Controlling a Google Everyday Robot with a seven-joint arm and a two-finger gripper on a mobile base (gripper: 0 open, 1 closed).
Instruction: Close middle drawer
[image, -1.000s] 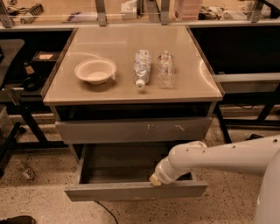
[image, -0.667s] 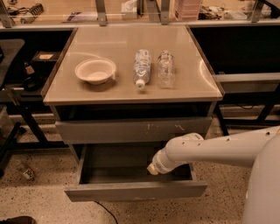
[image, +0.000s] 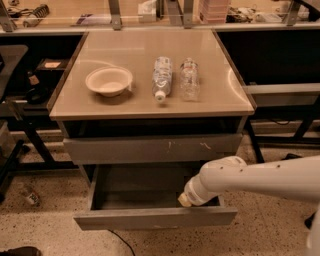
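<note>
The middle drawer (image: 155, 218) is pulled out below the cabinet top. It is wide, shallow and grey, with a plain flat front and a grey inside (image: 135, 187). My white arm reaches in from the right. My gripper (image: 185, 200) is at its tip, over the right part of the drawer's inside, just behind the front panel. Above the open drawer is a shut grey drawer front with white scratch marks (image: 150, 148).
On the cabinet top (image: 140, 95) stand a white bowl (image: 108, 81), a plastic bottle lying down (image: 161, 77) and a second clear bottle (image: 189, 79). Dark shelving and table legs flank the cabinet on both sides. A cable runs on the speckled floor (image: 45, 230) under the drawer.
The arm's tip has moved from over the drawer's front panel back into the drawer and slightly to the right. The drawer stands open about as far as before.
</note>
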